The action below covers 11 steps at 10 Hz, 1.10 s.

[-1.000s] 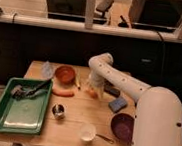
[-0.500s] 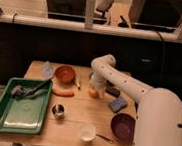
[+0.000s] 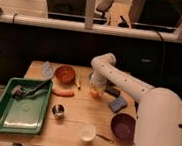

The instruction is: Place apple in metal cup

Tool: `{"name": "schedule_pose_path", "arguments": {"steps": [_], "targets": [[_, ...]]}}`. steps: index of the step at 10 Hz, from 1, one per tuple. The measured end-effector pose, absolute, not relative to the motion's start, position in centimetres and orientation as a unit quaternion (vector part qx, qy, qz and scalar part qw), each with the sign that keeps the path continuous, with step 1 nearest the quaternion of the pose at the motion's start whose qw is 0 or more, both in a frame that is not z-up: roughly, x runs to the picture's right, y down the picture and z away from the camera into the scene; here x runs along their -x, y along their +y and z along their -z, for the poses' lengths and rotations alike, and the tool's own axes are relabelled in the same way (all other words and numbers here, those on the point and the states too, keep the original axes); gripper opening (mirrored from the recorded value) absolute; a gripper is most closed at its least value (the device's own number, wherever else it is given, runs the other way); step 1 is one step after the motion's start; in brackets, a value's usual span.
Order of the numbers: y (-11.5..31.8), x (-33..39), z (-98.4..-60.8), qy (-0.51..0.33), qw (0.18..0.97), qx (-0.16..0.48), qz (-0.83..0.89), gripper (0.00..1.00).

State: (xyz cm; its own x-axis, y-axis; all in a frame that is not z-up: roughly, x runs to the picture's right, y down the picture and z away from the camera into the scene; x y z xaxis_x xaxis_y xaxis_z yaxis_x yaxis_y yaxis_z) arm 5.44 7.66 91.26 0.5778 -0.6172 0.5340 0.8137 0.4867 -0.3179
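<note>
Camera view: gripper [image 3: 96, 87] at apple [image 3: 96, 94] on wooden table [image 3: 77, 127], dark panel [image 3: 47, 46] behind.

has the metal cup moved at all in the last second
No. The metal cup sits in the same spot beside the right edge of the green tray. The gripper is at the apple, right of the carrot.

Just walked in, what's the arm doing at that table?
The gripper of the white robot arm is down at the small round yellow-orange apple, mid-table toward the back. The small shiny silver metal cup stands apart, nearer the front left beside the green plastic tray. The apple is not yet in the cup.
</note>
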Motion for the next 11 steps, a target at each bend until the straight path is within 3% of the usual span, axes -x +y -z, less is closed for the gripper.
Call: {"name": "schedule_pose_path", "arguments": {"steps": [11], "targets": [[4.9, -5.1, -86.1, -0.198, 0.838, 0.247, 0.444, 0.00]]}}
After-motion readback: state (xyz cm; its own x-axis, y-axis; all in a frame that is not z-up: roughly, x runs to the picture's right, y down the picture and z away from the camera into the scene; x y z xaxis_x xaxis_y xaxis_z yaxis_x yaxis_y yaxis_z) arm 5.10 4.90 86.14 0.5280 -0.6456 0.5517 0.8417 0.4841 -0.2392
